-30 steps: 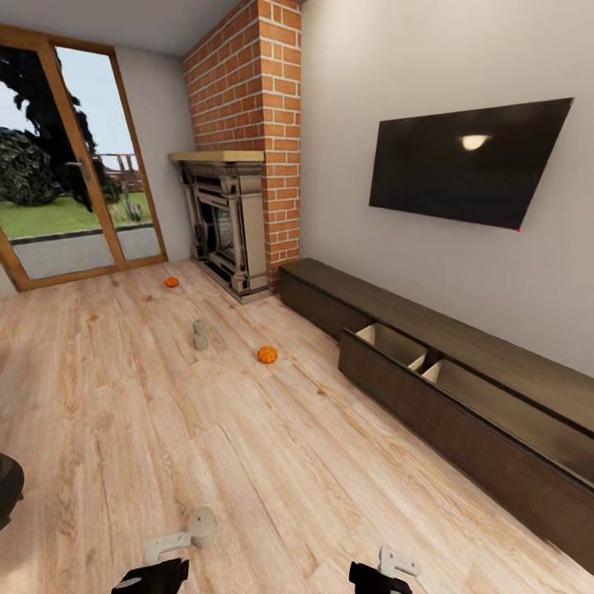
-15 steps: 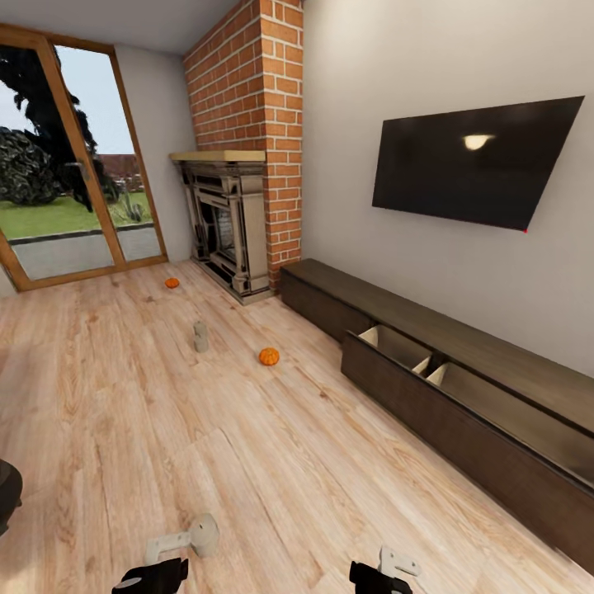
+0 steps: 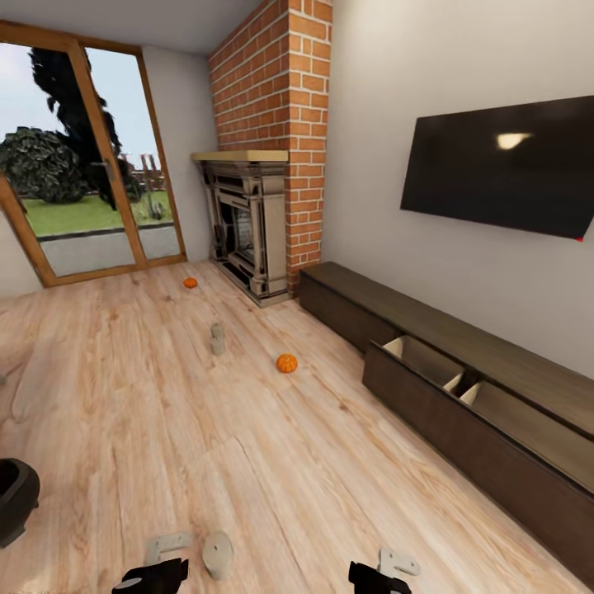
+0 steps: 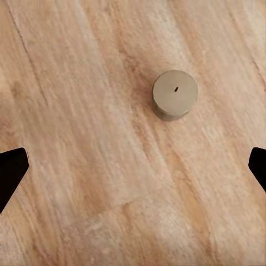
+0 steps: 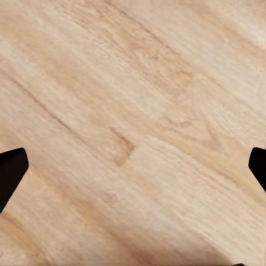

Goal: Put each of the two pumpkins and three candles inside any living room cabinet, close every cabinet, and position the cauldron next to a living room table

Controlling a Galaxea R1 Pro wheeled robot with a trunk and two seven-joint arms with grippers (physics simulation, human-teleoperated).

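Observation:
Two orange pumpkins lie on the wood floor: one [image 3: 286,363] mid-room, one [image 3: 190,283] farther off near the fireplace. Between them stands a grey candle [image 3: 217,339]. Another candle [image 3: 218,553] stands by my left arm's dark end [image 3: 153,577]; the left wrist view looks down on its round top [image 4: 175,94]. My left gripper [image 4: 133,172] is open above the floor, beside that candle. Over bare planks, my right gripper [image 5: 133,172] is open too. The dark cabinet [image 3: 396,318] runs along the right wall, one drawer [image 3: 429,367] pulled out. The black cauldron [image 3: 15,499] sits at the left edge.
A brick chimney with a fireplace [image 3: 247,223] stands at the far wall beside glass doors [image 3: 91,181]. A TV [image 3: 503,165] hangs over the cabinet. Open wood floor stretches between me and the pumpkins.
The camera has turned left, so the whole picture shifted right and more of the cauldron shows. The near candle now sits lower, closer to my left arm.

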